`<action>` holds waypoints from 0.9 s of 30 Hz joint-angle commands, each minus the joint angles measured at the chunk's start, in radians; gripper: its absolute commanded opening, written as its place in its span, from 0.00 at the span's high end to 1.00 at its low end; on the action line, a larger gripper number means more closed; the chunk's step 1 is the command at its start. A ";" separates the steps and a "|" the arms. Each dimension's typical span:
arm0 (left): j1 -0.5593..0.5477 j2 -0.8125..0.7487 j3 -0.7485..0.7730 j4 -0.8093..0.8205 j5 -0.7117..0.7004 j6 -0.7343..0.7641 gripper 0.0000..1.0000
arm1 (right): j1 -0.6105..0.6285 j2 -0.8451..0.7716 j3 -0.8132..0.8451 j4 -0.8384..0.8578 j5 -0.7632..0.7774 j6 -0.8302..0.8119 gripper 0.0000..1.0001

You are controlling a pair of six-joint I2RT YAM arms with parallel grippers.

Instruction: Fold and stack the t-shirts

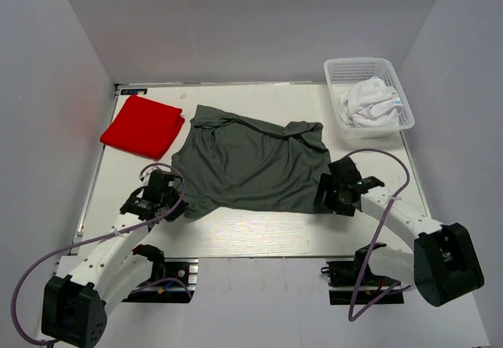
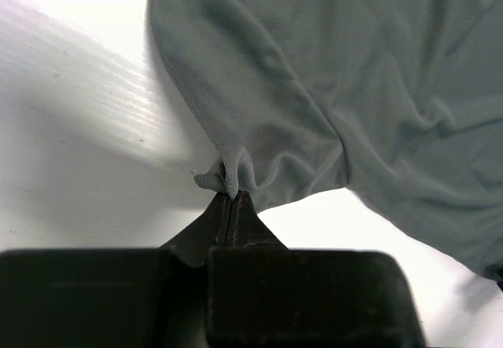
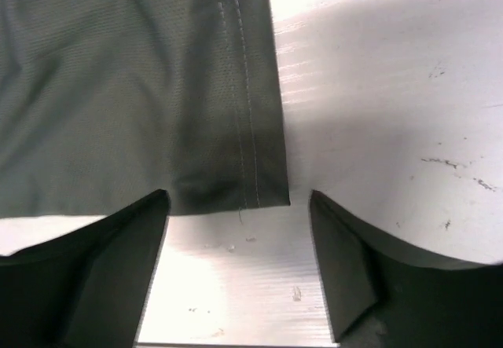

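My left end effector [image 2: 229, 197] pinched the dark grey t-shirt [image 2: 330, 81] by its sleeve, presumably to flatten it; my right end effector [image 3: 239, 206] hung spread wide, straddling the hem.

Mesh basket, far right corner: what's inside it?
The white mesh basket holds a crumpled white t-shirt that fills its near part; the far part shows bare mesh floor. Anything under the cloth is covered, so I cannot tell.
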 commanded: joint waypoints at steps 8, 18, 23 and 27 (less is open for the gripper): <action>0.002 -0.009 0.038 0.035 -0.015 0.030 1.00 | -0.002 0.112 -0.018 0.156 0.061 0.038 0.56; 0.002 -0.070 0.185 0.125 -0.006 0.077 1.00 | -0.002 -0.122 0.060 0.222 0.042 -0.005 1.00; 0.002 -0.093 0.340 0.170 -0.031 0.110 1.00 | 0.000 -0.261 0.204 0.257 0.123 -0.032 1.00; 0.002 -0.113 0.427 0.217 -0.031 0.146 1.00 | 0.000 -0.320 0.280 0.270 0.192 -0.051 1.00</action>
